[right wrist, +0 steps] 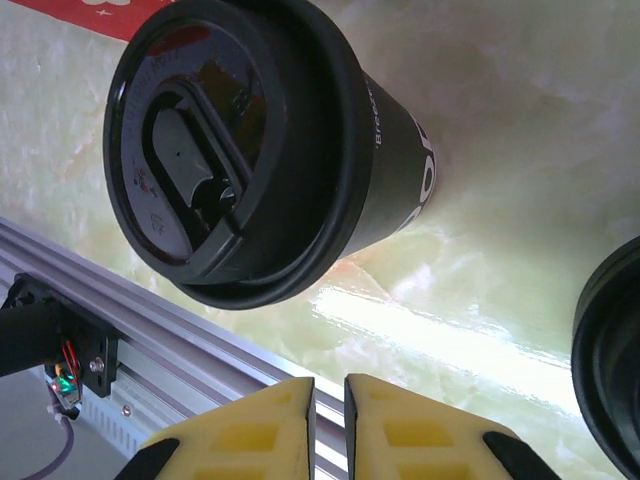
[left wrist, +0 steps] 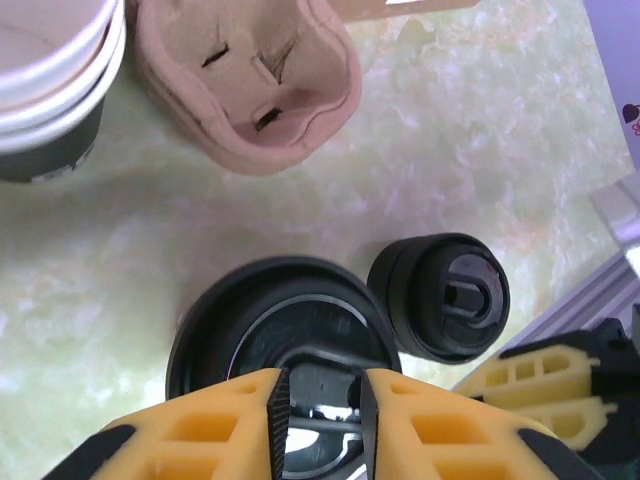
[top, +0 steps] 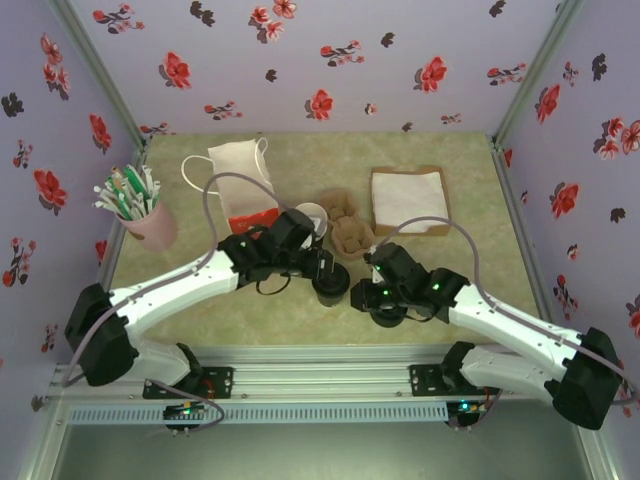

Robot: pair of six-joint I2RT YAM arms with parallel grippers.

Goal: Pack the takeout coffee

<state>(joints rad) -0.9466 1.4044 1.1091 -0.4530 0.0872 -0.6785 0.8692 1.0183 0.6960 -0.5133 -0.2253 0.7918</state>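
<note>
Left gripper [left wrist: 321, 390] is hanging with its yellow fingers [left wrist: 215, 425] a little apart, not squeezing anything. Right under it the takeout coffee is standing, with a black lid [left wrist: 215, 330] on. Just beside it, toward the right gripper [right wrist: 329, 390], some black lids are sitting on the table [left wrist: 450, 120]. Right gripper is keeping only a crack between its fingers, holding nothing. Farther ahead, a brown cup tray [left wrist: 300, 60] and a stack of cups [left wrist: 50, 70] are sitting.
</note>
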